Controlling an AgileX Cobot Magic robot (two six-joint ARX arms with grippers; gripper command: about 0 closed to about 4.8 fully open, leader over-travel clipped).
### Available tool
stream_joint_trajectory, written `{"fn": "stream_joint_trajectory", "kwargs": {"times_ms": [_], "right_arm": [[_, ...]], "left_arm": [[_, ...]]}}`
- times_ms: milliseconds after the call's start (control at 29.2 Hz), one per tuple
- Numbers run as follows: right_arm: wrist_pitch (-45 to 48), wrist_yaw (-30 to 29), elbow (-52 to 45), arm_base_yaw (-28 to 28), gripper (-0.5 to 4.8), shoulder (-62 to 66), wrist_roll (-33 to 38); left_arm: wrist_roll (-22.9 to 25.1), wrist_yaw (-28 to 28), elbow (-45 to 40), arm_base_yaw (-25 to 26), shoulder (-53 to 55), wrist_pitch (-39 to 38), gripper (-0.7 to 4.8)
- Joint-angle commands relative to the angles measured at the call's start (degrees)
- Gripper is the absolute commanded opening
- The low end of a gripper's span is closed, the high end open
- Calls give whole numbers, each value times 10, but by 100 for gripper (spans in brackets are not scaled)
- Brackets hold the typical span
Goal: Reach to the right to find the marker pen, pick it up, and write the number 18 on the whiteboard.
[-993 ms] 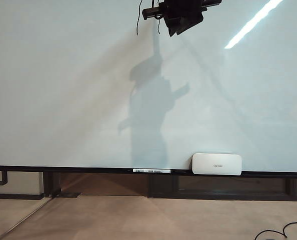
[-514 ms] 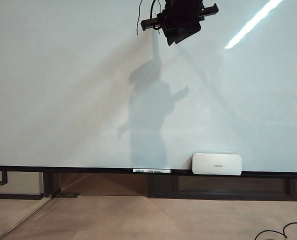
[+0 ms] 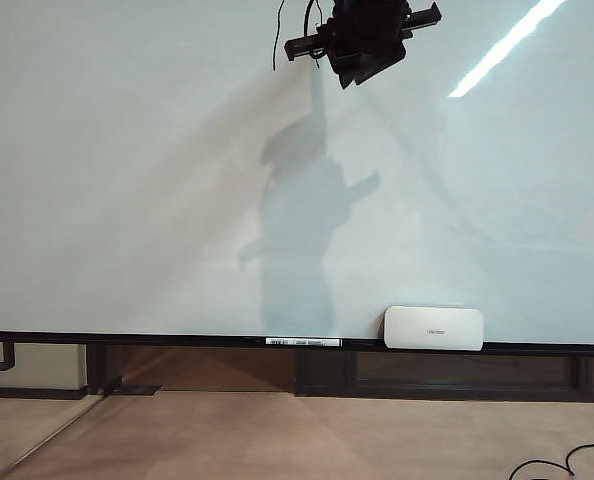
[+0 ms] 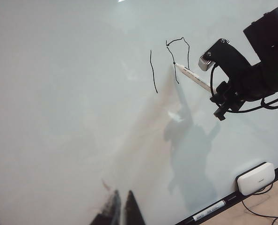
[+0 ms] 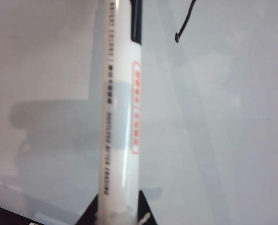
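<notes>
Black strokes of the number 18 [image 4: 169, 61] are half drawn at twelve o'clock on the whiteboard [image 3: 127, 200], the right gripper [image 5: 118, 211] clenched on the marker pen [image 4: 193, 77], which next must close the 8; the left gripper [image 4: 121, 208] idles, nearly closed, empty.

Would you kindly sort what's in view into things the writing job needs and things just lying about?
Part of the job:
- whiteboard
- marker pen, held in the right tool, tip at the board
- number 18, the 1 drawn, the 8 unfinished

Just lying about:
- white eraser on the ledge
- barcode label on the ledge
- left tool, idle, holding nothing
</notes>
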Motion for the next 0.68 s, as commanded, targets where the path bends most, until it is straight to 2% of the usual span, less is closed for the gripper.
{"fn": "stream_joint_trajectory", "kwargs": {"times_ms": [34, 685], "right_arm": [[10, 3, 3, -2, -4, -3, -1], [12, -7, 3, -18, -4, -3, -1]], "left_arm": [[8, 0, 3, 0, 0, 9, 21], [8, 0, 3, 0, 0, 9, 21]]}}
